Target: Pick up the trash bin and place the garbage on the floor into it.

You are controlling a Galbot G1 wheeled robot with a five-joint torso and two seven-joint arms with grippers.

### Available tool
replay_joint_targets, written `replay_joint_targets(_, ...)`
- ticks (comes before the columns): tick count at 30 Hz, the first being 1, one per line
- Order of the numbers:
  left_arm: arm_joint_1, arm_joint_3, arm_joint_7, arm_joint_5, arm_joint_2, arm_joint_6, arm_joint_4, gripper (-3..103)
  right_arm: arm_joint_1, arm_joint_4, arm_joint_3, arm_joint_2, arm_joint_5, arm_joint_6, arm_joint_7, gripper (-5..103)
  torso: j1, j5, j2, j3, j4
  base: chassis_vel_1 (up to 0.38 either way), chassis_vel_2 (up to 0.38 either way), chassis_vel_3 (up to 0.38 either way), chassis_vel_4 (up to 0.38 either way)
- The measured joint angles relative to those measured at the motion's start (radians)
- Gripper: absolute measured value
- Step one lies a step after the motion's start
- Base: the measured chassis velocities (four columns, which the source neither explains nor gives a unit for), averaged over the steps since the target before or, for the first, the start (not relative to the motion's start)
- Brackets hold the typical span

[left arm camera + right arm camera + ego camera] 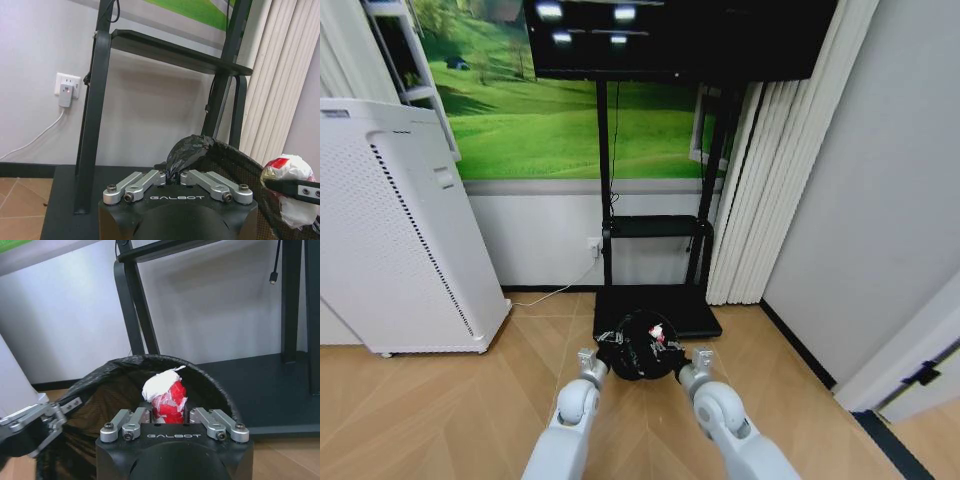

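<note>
Parquet floor [440, 400], bin [638, 345] against stand base [705, 318].

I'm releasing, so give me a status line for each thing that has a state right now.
Trash bin: upright, off to the TV stand's front, held by its bag-lined rim.
Left gripper: shut on the bin's rim.
Right gripper: opening to release a wrapper, over the bin's mouth.
Wrapper: red and white, being let go.
Wall plug: plugged in, red light on.
</note>
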Motion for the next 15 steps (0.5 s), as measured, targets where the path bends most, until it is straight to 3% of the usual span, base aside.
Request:
replay_joint_targets(5,-0.008,-0.003,0.000,0.000,0.002,0.002,0.001,7,-0.010,0.007,-0.006,0.004,-0.017,0.005,-0.004,44,0.000,0.0000,0.000,0.000,-0.0001,0.000,0.000,0.000,0.000)
replay_joint_targets(8,-0.011,-0.004,0.001,0.000,0.002,0.002,0.006,7,-0.022,0.017,-0.015,0.006,-0.027,0.004,-0.011,60,0.000,-0.0001,0.000,0.000,-0.0001,0.000,0.000,0.000,0.000)
replay_joint_targets(15,-0.014,-0.004,0.003,0.003,-0.002,0.003,0.012,7,-0.023,0.024,-0.016,0.003,-0.028,0.003,-0.013,82,0.000,-0.0001,0.000,0.000,-0.0001,0.000,0.000,0.000,0.000)
